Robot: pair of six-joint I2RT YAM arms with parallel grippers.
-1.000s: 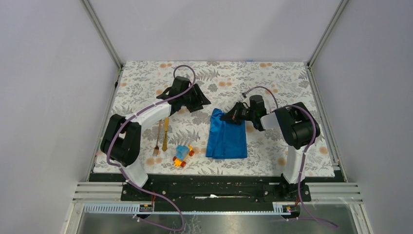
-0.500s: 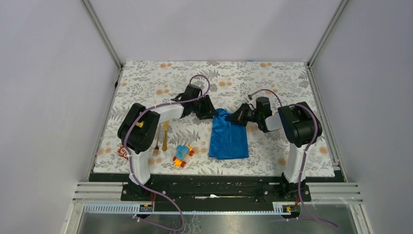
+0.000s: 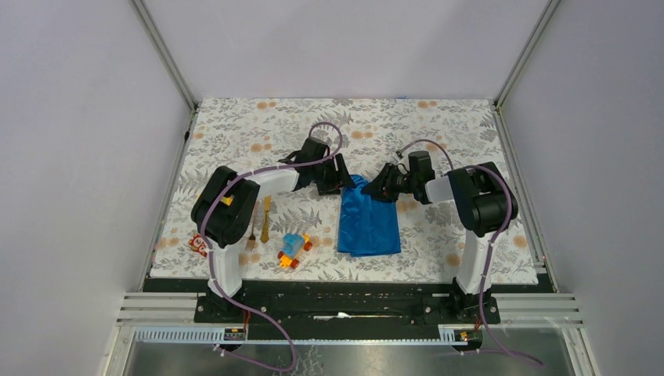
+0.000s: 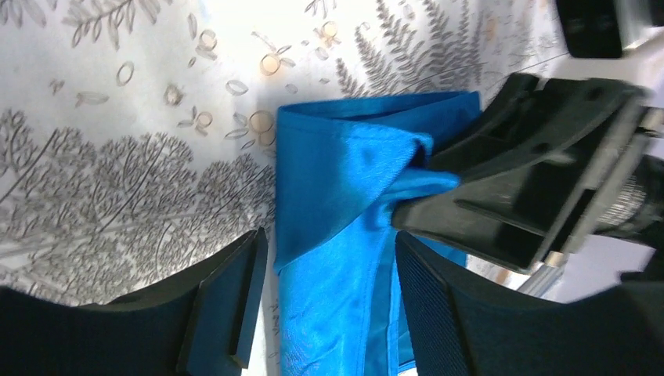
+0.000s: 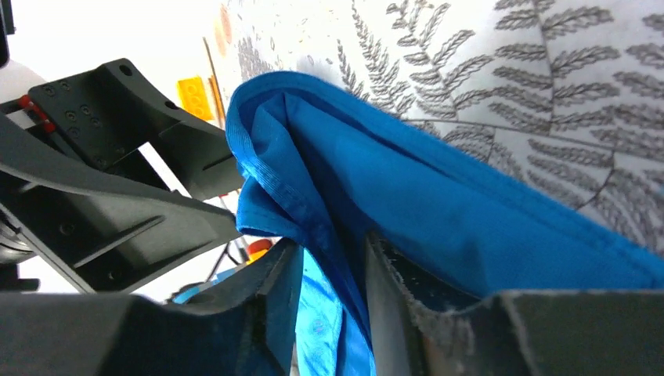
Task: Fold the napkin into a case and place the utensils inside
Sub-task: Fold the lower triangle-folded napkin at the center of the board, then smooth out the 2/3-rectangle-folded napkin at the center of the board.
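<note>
Napkin (image 3: 368, 223) sits mid-table, slightly right of centre, folded into a narrow oblong with its long side running away from the arm bases. Near end lies flat on the floral table (image 3: 438, 133); far end is bunched and tented up. Both grippers meet at that far end, nose to nose, just beside each other. Left gripper (image 3: 342, 182) comes in from the left at the far-left corner. In the left wrist view its jaws stand wide apart, fingers (image 4: 227, 305) either side of the napkin's left strip, nothing clamped. Right gripper (image 3: 376, 188) comes in from the right at the far-right corner. The right wrist view shows its fingers (image 5: 407, 313) a little apart with layers of blue cloth running through the gap and a hemmed edge folded over just ahead of the tips. The left wrist view shows the cloth drawn into a peak right at that gripper's tip. Those jaws do not bite the cloth; it just hangs between them. Utensils are outside the napkin: fork (image 3: 253, 227) and knife (image 3: 266, 218) lie side by side on the table, left of the napkin and well apart from it, both lengthwise toward the far side, fork further left. Toy car (image 3: 294, 251) sits between knife and napkin, nearer the front edge, touching neither. Red patterned block (image 3: 197, 244) sits front-left, beside the left arm's upright link.
</note>
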